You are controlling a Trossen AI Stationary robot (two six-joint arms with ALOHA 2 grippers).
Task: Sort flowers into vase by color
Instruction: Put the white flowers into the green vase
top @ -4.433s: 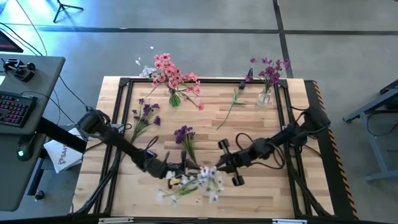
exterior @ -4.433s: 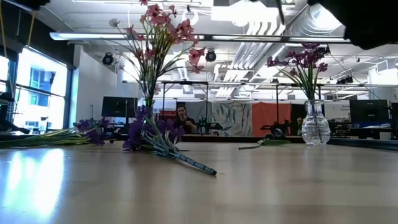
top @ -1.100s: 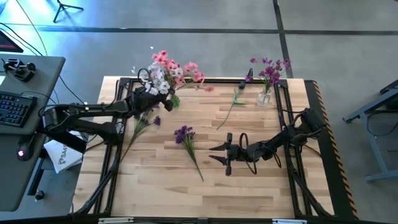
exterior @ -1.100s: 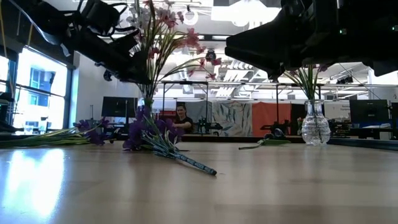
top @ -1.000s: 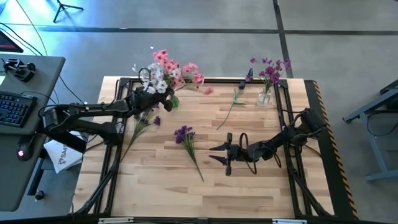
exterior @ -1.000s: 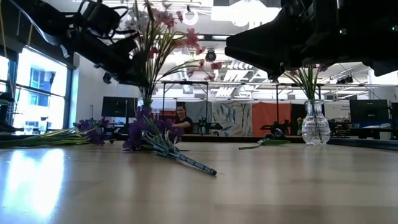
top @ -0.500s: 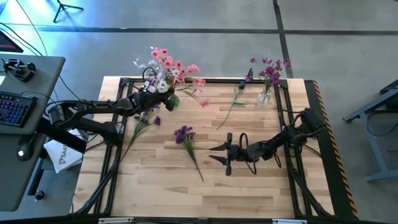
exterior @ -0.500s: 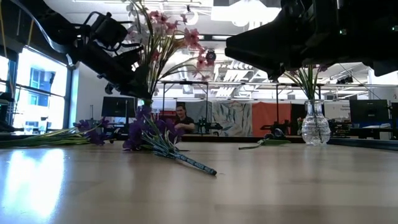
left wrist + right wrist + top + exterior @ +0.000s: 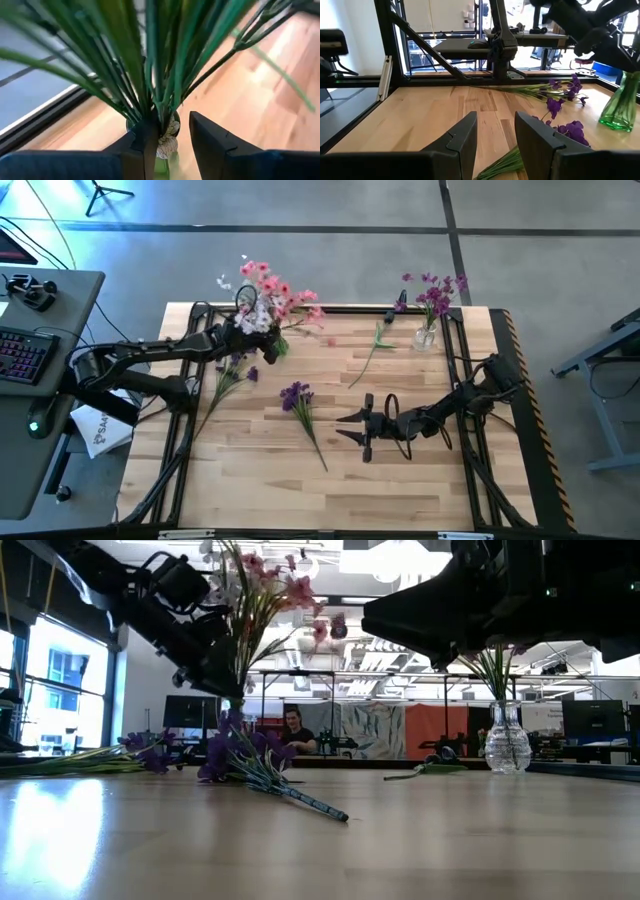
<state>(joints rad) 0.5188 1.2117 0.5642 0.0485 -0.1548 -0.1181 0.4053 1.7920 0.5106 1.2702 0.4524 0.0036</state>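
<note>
A green vase [image 9: 273, 344] at the far left holds pink flowers [image 9: 272, 285] and white flowers [image 9: 254, 314]. Their green stems [image 9: 150, 75] run into its mouth [image 9: 169, 131]. My left gripper [image 9: 172, 145] is open, its fingers on either side of the vase's neck, coming in from the table's left. Two purple sprigs [image 9: 296, 396] [image 9: 236, 364] lie flat on the wood. A clear vase [image 9: 426, 335] at the far right holds purple flowers [image 9: 432, 292]. My right gripper [image 9: 346, 428] hangs open and level over the table's middle, holding nothing. My left gripper has one finger [image 9: 145, 142] standing right against the stems' lower ends [image 9: 152, 117] at the vase's mouth. Whether it touches them I cannot tell. The other finger [image 9: 212, 142] stands clear of the vase.
A bare green stem [image 9: 372, 350] lies between the two vases. A black frame [image 9: 330, 310] runs along the table's edges. A desk with a keyboard [image 9: 25, 350] stands to the left. Bare wood spreads across the near half.
My left gripper has turned at the wrist and edged toward the green vase. The white flowers that were at my grippers, low over the table's middle, now stand in the vase with the pink ones.
</note>
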